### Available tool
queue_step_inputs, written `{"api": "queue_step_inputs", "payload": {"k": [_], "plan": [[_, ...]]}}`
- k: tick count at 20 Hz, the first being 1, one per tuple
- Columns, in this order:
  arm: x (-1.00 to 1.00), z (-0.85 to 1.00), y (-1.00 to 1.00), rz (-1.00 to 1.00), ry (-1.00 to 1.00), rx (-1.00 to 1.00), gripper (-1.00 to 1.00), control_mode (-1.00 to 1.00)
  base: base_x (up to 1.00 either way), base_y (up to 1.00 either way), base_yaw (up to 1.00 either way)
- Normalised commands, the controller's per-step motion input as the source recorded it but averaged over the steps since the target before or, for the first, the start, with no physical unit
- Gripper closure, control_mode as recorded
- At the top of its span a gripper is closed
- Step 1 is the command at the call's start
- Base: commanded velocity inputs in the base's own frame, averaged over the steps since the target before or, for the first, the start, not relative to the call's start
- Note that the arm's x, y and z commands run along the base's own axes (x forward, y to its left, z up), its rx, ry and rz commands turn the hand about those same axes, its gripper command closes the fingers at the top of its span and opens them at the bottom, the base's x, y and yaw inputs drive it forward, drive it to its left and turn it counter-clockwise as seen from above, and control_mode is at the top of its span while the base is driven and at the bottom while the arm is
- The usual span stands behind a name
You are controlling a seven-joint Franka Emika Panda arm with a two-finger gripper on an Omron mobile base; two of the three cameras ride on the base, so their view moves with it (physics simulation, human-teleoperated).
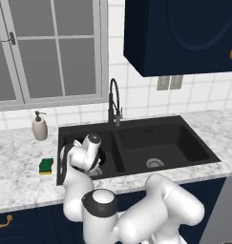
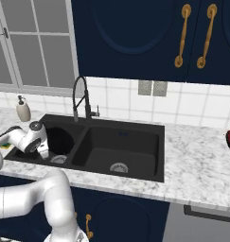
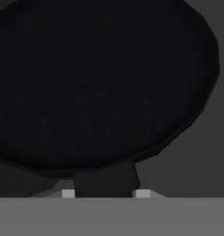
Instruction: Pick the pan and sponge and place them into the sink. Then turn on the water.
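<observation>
Pan (image 3: 99, 87) lies in the left basin of the sink (image 1: 184, 143), seen close up from the hand cam: round black disc over the dark basin floor, w/ the stub of its handle running down toward the cam betw. two pale bits at the bottom edge. Gripper (image 1: 96, 164) is down inside that left basin, wrist bent over the front rim. Can't tell whether the jaws are apart or clamped: the fingertips are barely visible in the hand cam, and the handle stub sits betw. them, poss. touching, but the pic is too dark to say.

Sponge (image 1: 46, 166), yellow w/ green top, sits on the marble counter (image 1: 22, 181) just left of the sink, apart from the arm. Soap dispenser (image 1: 39, 126) stands further back on the counter, near the window (image 1: 46, 47). Black gooseneck faucet (image 1: 113, 102) rises behind the divider betw. the basins; no stream from it. Right basin has its steel drain (image 2: 119, 167) bare. From the right base cam the gripper (image 2: 49, 152) hangs low over the left basin, w/ the left drain just beside it.
</observation>
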Motion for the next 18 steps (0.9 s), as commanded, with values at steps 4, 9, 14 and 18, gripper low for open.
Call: {"api": "queue_step_inputs", "payload": {"k": [4, 9, 14, 18], "plan": [[-0.34, -0.22, -0.54, -0.24, 0.09, 0.00, -1.00, -1.00, 0.00, 0.00, 0.00], [0.01, -0.12, -0.09, -0.15, 0.04, 0.00, -1.00, -1.00, 0.00, 0.00, 0.00], [-0.05, 0.34, 0.06, -0.01, -0.01, 0.00, -1.00, -1.00, 0.00, 0.00, 0.00], [-0.42, 0.98, 0.00, 0.05, 0.00, 0.01, -1.00, -1.00, 0.00, 0.00, 0.00]]}}
